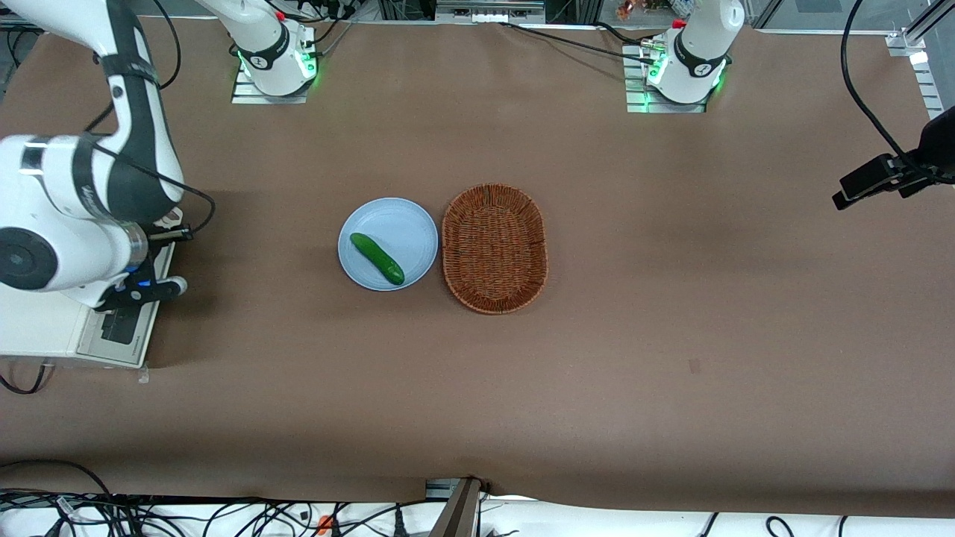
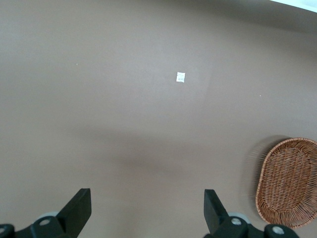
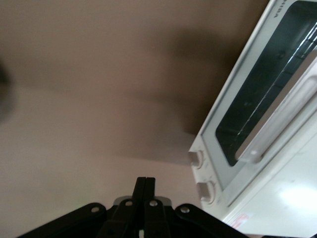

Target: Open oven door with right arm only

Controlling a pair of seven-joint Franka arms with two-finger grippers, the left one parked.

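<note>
The cream-white toaster oven stands at the working arm's end of the table, largely covered by the right arm. In the right wrist view the oven door lies flush in its frame, with its dark glass window, silver bar handle and two knobs beside it. The wire rack shows dimly through the glass. My gripper is shut and empty, hanging above the table in front of the oven, apart from the door and handle. It also shows in the front view.
A light-blue plate with a green cucumber sits mid-table, beside a brown wicker basket. The basket also shows in the left wrist view, with a small white tag on the brown tabletop.
</note>
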